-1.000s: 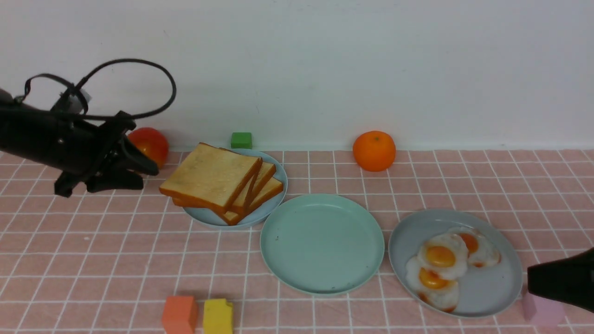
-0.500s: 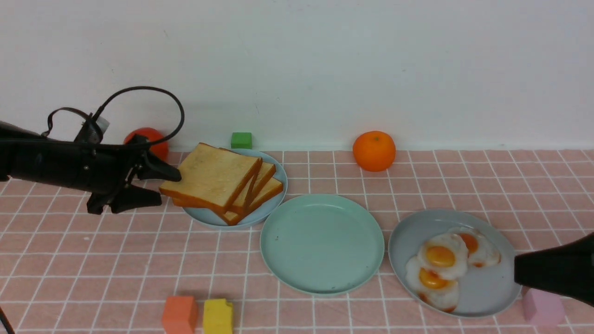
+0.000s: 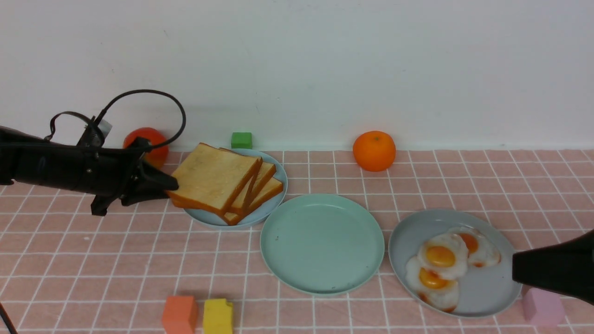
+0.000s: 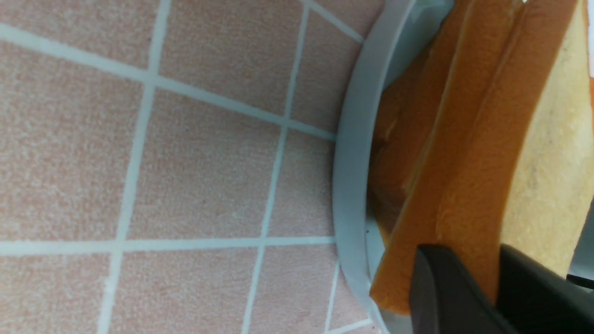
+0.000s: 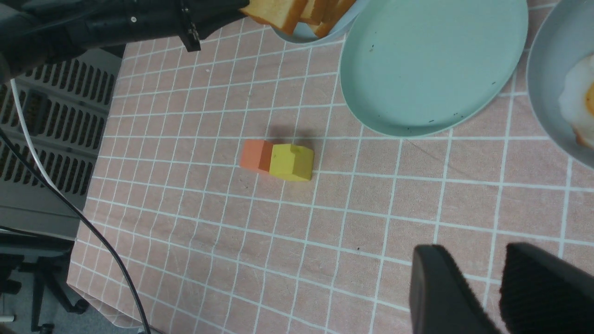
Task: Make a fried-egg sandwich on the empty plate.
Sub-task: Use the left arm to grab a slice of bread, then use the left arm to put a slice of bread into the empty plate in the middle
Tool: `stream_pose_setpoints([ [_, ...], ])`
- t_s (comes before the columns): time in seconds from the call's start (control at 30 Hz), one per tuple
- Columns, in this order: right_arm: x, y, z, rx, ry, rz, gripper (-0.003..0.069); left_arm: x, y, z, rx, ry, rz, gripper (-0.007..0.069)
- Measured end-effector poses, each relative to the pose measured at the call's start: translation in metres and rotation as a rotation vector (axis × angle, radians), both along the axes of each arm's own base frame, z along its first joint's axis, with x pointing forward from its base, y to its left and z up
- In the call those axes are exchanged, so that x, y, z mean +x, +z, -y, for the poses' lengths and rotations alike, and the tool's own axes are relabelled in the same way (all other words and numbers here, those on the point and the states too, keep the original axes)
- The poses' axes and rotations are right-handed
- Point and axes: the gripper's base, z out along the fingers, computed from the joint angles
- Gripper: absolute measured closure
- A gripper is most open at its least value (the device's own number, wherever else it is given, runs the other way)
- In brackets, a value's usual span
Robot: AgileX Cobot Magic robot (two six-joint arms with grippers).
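Note:
Several golden toast slices [image 3: 213, 178] lean on a pale blue plate [image 3: 204, 218] at the back left. My left gripper [image 3: 169, 188] is shut on the left crust edge of the top slice; the left wrist view shows the crust [image 4: 464, 185] pinched between both black fingers of the gripper [image 4: 478, 260]. The empty mint-green plate [image 3: 322, 243] lies in the middle and also shows in the right wrist view [image 5: 431, 65]. Three fried eggs [image 3: 441, 257] lie on a grey-blue plate [image 3: 487, 297] at the right. My right gripper [image 3: 515, 273] hovers at that plate's right rim, its jaws slightly apart and empty [image 5: 482, 253].
A tomato [image 3: 148, 141] sits behind my left arm, a green cube [image 3: 241, 140] and an orange [image 3: 374, 150] by the wall. Orange [image 3: 180, 314] and yellow [image 3: 217, 316] blocks lie at the front edge, a pink block [image 3: 543, 308] under my right arm.
My left gripper moved right and down to the toast stack and closed on the top slice's left edge. My right gripper crept left toward the egg plate.

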Motion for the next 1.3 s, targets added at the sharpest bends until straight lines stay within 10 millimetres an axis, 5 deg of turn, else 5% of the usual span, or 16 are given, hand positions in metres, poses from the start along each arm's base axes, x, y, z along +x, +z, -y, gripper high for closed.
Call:
stream_pose_setpoints([
  [0.27,0.0,0.0,0.0,0.0,0.003,-0.003,0.0417,0.001,0.015,0.002,-0.01,-0.03,0.034,0.05],
  [0.53,0.0,-0.001,0.001,-0.017,0.005,-0.004,0.0417,-0.015,0.108,0.015,-0.063,-0.167,0.224,0.05],
  [0.67,0.0,-0.005,0.005,-0.092,0.003,0.003,0.0417,-0.028,0.132,0.04,-0.083,-0.265,0.264,0.05],
  [0.77,0.001,-0.007,0.007,-0.139,-0.001,0.01,0.0417,-0.031,0.131,0.063,-0.07,-0.34,0.257,0.05],
  [0.97,0.001,-0.009,0.011,-0.204,-0.006,0.019,0.0417,-0.039,0.101,0.147,0.019,-0.487,0.175,0.05],
  [1.1,0.002,-0.009,0.012,-0.21,-0.008,0.022,0.0417,-0.035,0.076,0.168,0.048,-0.461,0.107,0.05],
  [1.3,0.002,-0.011,0.014,-0.238,-0.009,0.024,0.0417,-0.022,0.041,0.172,0.087,-0.386,0.045,0.05],
])
